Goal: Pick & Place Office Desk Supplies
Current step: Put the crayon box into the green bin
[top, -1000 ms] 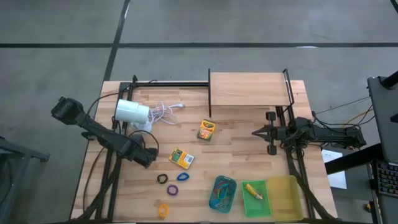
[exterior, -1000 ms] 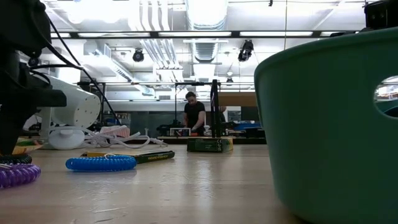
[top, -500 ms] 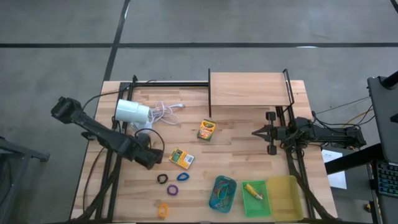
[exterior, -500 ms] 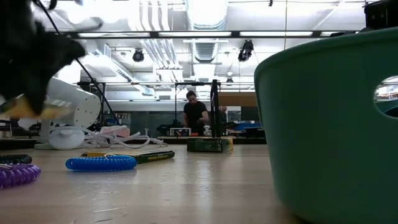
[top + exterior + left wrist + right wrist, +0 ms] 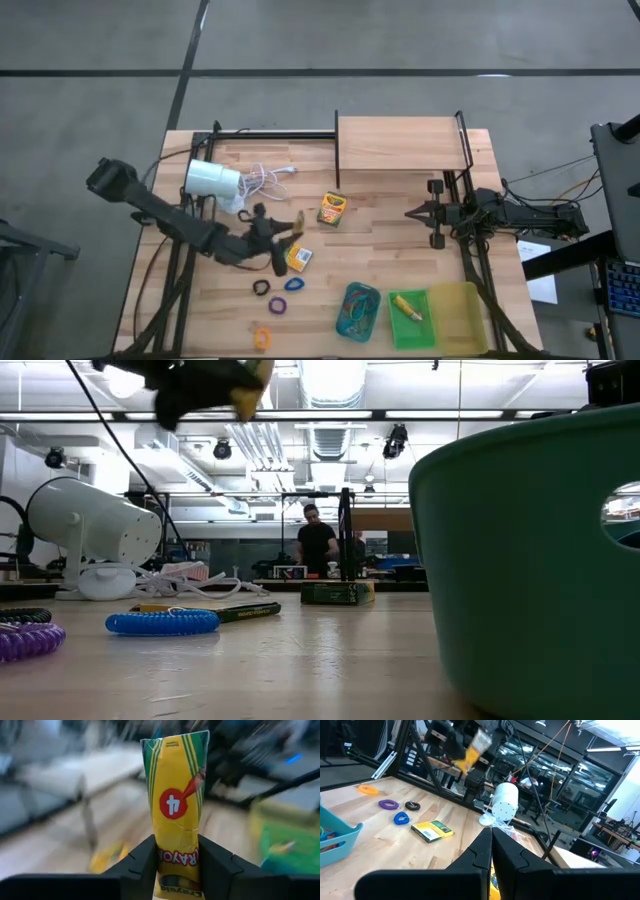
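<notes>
**Crayon box aloft in left hand**

The left hand point(image 5: 177, 870) clamps a yellow-and-green crayon box point(image 5: 177, 805) at its lower end, box standing upright above the fingers, lifted off the bench point(image 5: 390, 250) at centre-left. The right hand point(image 5: 408, 212) waits clenched, centre-right.

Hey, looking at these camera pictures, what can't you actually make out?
- Left wrist view: the crayon box is sharp between the fingers, but motion blur smears everything behind it.
- Low view: the teal tray blocks the table's right side.
- High view: the tray's contents are too small to identify.
</notes>
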Controlling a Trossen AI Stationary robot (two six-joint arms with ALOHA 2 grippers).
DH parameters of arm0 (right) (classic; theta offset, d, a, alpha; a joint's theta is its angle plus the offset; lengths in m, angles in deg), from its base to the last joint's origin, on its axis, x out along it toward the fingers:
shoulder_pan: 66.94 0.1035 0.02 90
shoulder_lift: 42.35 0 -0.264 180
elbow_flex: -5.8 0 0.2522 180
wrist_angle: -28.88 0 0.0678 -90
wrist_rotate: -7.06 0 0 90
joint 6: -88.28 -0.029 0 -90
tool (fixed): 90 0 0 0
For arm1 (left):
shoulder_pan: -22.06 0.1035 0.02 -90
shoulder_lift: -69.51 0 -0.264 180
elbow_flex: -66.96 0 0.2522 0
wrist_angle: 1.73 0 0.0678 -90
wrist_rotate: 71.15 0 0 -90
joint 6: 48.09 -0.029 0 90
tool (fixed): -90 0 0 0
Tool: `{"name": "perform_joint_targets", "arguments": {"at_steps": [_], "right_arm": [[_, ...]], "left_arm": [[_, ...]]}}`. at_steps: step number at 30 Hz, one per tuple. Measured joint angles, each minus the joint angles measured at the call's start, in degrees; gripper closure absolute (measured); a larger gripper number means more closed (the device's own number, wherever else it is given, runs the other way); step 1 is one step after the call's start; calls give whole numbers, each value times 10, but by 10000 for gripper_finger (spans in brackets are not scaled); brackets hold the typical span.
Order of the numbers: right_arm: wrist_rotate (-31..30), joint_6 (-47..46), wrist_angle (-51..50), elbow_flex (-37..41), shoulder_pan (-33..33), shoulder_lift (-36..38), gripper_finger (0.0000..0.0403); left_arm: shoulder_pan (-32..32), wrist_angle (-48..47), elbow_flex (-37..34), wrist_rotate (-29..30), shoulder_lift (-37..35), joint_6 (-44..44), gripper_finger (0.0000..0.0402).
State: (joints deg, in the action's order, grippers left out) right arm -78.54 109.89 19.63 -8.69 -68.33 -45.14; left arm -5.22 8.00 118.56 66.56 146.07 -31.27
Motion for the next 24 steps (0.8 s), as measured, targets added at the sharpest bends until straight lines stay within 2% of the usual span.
{"name": "perform_joint_targets", "arguments": {"at_steps": [3,5,7,9,13,18,21,24], "right_arm": [[0,0,0,0,0,0,394],[0,0,0,0,0,0,394],[0,0,0,0,0,0,394],[0,0,0,0,0,0,394],[0,0,0,0,0,0,394],[0,0,0,0,0,0,394],[0,0,0,0,0,0,394],[0,0,0,0,0,0,394]], "left_arm": [[18,259,-60,-72,48,-129,279],[42,386,-88,-139,92,-167,279],[75,480,-100,-205,139,-173,279],[109,533,-100,-262,187,-160,279],[169,575,-58,-358,282,-116,279],[212,565,37,-478,372,-94,279],[226,510,96,-539,402,-95,279],[233,401,163,-569,423,-95,279]]}}
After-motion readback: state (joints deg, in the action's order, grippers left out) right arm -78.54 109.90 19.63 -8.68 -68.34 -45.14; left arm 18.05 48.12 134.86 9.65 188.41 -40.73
